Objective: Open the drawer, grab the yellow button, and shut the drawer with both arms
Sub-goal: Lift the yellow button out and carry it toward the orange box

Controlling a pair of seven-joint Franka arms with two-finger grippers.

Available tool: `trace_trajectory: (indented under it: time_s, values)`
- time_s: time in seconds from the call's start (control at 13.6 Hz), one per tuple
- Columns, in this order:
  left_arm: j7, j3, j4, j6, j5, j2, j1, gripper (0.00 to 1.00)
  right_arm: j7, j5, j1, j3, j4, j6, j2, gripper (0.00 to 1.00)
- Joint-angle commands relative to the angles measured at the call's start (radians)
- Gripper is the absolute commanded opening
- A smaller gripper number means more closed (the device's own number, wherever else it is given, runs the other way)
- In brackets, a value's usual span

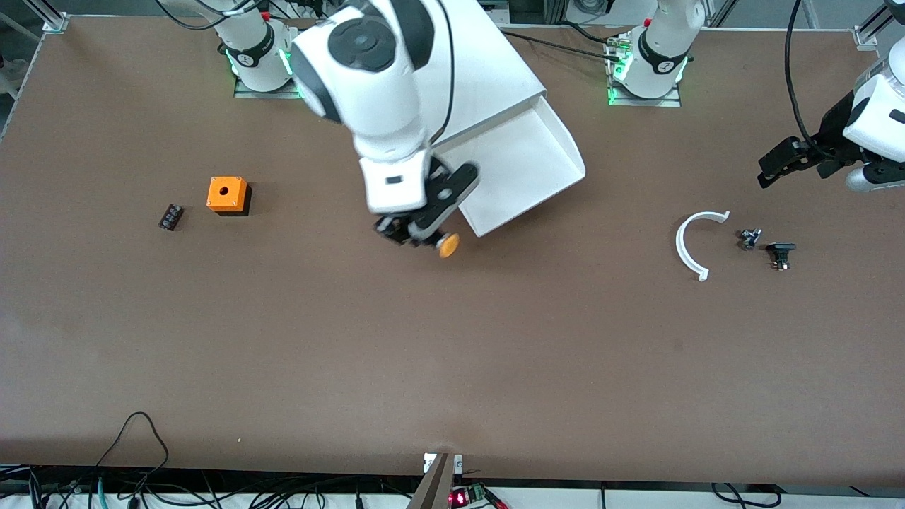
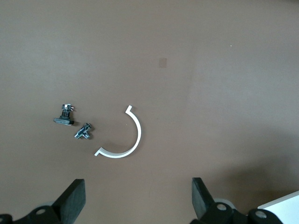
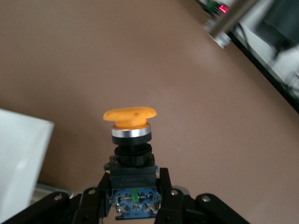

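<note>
The drawer (image 1: 527, 166) is a wide shallow white tray, pulled out of the white cabinet (image 1: 488, 67) and empty as far as I see. My right gripper (image 1: 416, 235) is shut on the button (image 1: 447, 244) and holds it above the table, beside the drawer's front corner. In the right wrist view the button (image 3: 131, 135) shows its orange cap and dark blue-black body clamped in my right gripper (image 3: 133, 191). My left gripper (image 1: 774, 166) waits open and empty over the left arm's end of the table; it also shows in the left wrist view (image 2: 138, 198).
An orange cube with a round hole (image 1: 227, 194) and a small black ribbed block (image 1: 170, 216) lie toward the right arm's end. A white curved strip (image 1: 691, 244) and two small dark parts (image 1: 749, 238) (image 1: 780, 254) lie below my left gripper.
</note>
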Motion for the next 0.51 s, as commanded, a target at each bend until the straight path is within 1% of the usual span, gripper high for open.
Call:
trace_trajectory:
  time_s: [0.0, 0.07, 0.15, 0.29, 0.37, 0.44]
  values:
    - [0.002, 0.000, 0.016, -0.010, -0.046, 0.002, 0.016, 1.00, 0.190, -0.006, -0.049, -0.075, -0.125, -0.033, -0.056, 0.19]
    - [0.001, 0.000, 0.016, -0.010, -0.066, 0.002, 0.016, 1.00, 0.222, -0.007, -0.092, -0.076, -0.160, -0.047, -0.068, 0.19]
    - [-0.011, -0.007, 0.013, -0.009, -0.058, 0.002, 0.007, 1.00, 0.233, -0.012, -0.149, -0.076, -0.203, -0.053, -0.088, 0.19]
    - [-0.050, -0.023, -0.007, 0.045, -0.058, 0.013, -0.005, 1.00, 0.215, -0.012, -0.270, -0.076, -0.325, -0.047, -0.143, 0.19]
    - [-0.111, -0.036, -0.046, 0.088, -0.057, 0.009, -0.011, 1.00, 0.177, -0.006, -0.316, -0.075, -0.385, -0.042, -0.163, 0.19]
    - [-0.169, -0.065, -0.094, 0.125, -0.057, -0.004, -0.011, 1.00, 0.129, -0.001, -0.358, -0.076, -0.431, -0.033, -0.169, 0.19]
